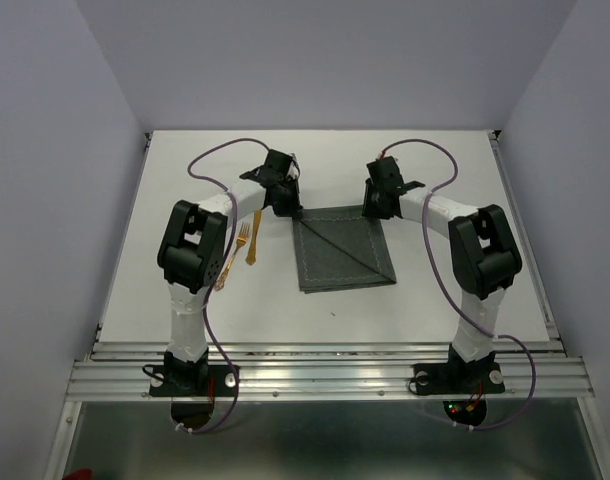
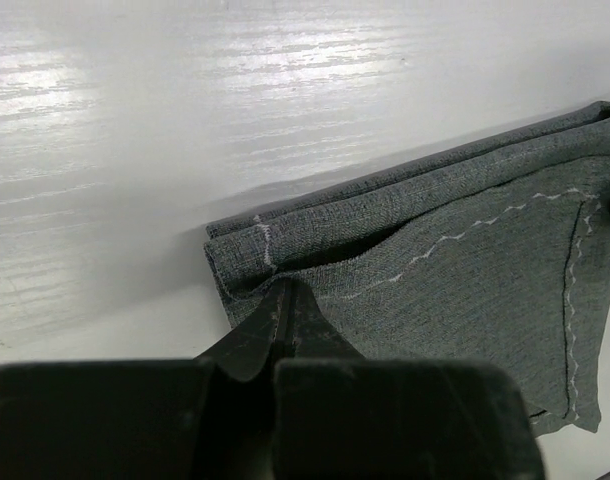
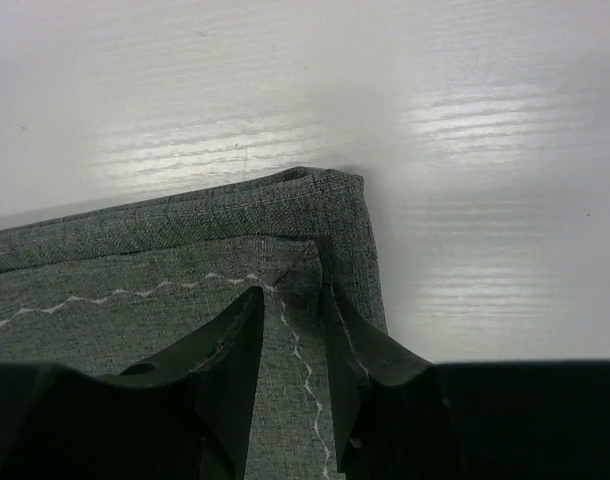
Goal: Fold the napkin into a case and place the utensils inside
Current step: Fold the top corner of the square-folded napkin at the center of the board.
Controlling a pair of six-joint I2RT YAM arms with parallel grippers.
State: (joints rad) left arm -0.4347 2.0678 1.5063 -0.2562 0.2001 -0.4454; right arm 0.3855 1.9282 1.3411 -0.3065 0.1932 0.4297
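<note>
At napkin [image 1: 343, 250] far corners | left pincer [image 2: 283, 292] pinching it | right pincer [image 3: 290, 292] released, astride

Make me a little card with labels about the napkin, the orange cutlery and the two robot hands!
napkin: dark grey, folded square, flat on the white table
utensils: two, orange, side by side left of the napkin, outside it
left end effector: shut, seems to pinch the napkin's far left corner
right end effector: open, fingers astride the far right corner
</note>
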